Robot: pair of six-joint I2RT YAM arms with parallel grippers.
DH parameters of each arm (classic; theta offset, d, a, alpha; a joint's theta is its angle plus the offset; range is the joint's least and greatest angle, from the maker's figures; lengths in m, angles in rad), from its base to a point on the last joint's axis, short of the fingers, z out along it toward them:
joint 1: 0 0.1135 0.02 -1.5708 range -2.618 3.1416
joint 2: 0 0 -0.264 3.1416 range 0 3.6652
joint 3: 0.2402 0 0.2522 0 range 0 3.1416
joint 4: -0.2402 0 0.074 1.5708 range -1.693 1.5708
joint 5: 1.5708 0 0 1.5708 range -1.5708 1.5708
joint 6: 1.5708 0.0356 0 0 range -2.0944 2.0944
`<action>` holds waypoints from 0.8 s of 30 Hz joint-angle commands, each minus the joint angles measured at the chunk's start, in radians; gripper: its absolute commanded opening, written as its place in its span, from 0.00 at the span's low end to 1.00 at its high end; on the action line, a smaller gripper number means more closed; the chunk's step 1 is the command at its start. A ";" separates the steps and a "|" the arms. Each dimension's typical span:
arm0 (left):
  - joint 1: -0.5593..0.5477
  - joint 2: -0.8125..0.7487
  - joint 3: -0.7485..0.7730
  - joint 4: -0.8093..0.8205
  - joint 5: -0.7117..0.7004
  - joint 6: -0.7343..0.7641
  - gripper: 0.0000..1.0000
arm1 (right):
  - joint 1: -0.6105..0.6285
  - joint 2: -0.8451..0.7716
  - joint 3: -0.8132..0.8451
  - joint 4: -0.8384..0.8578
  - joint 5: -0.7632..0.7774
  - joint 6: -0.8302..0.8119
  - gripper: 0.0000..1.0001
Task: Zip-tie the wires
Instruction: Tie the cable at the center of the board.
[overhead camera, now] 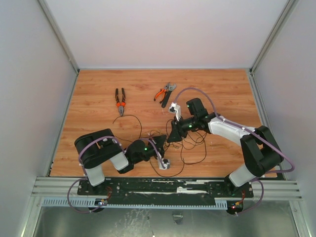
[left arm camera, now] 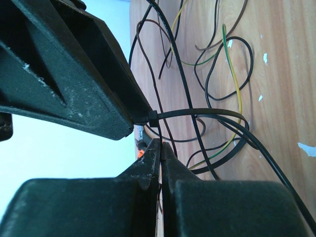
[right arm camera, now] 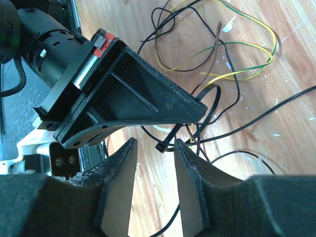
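The wires (overhead camera: 190,145) (left arm camera: 217,74) (right arm camera: 212,49) lie as loose black, brown, yellow and green loops on the wooden table, between the two arms. The zip tie (left arm camera: 197,112) (right arm camera: 170,139) is looped round several strands. Its square head (right arm camera: 162,147) (left arm camera: 153,117) hangs free. My left gripper (left arm camera: 160,148) (overhead camera: 162,142) is shut on the zip tie's thin tail just below the head. My right gripper (right arm camera: 154,148) (overhead camera: 173,137) is open, one finger on each side of the head, with a gap on its left side. The left gripper's fingers (right arm camera: 148,98) cover part of the strap.
Orange-handled pliers (overhead camera: 120,101) lie at the back left of the table (overhead camera: 98,89). A second orange-and-grey tool (overhead camera: 165,91) lies at the back middle. White walls enclose the table on three sides. The arms' lilac cables (overhead camera: 207,98) arch over the wood.
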State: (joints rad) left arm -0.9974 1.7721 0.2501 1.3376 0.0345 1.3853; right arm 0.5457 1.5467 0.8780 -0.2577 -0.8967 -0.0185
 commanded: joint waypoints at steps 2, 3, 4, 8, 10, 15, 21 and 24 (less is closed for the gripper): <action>-0.009 0.000 -0.007 0.055 0.002 -0.014 0.00 | 0.013 -0.003 0.024 -0.008 0.015 -0.019 0.34; -0.009 0.000 -0.006 0.055 0.002 -0.014 0.00 | 0.013 -0.003 0.023 -0.007 0.014 -0.020 0.33; -0.009 -0.001 -0.006 0.055 0.002 -0.015 0.00 | 0.013 -0.003 0.022 -0.005 0.012 -0.020 0.32; -0.009 -0.002 -0.006 0.056 0.002 -0.016 0.00 | 0.013 -0.005 0.026 -0.006 0.010 -0.020 0.29; -0.009 -0.001 -0.006 0.056 0.002 -0.015 0.00 | 0.015 -0.002 0.026 -0.007 0.009 -0.021 0.28; -0.009 -0.001 -0.004 0.056 0.001 -0.017 0.00 | 0.017 -0.003 0.027 -0.011 0.007 -0.026 0.25; -0.009 -0.002 -0.002 0.056 0.003 -0.019 0.00 | 0.018 0.001 0.033 -0.014 0.003 -0.026 0.23; -0.009 -0.002 -0.002 0.056 0.004 -0.019 0.00 | 0.019 0.003 0.035 -0.016 0.002 -0.029 0.21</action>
State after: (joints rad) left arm -0.9974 1.7721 0.2501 1.3380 0.0349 1.3792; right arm 0.5568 1.5467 0.8780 -0.2710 -0.8864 -0.0284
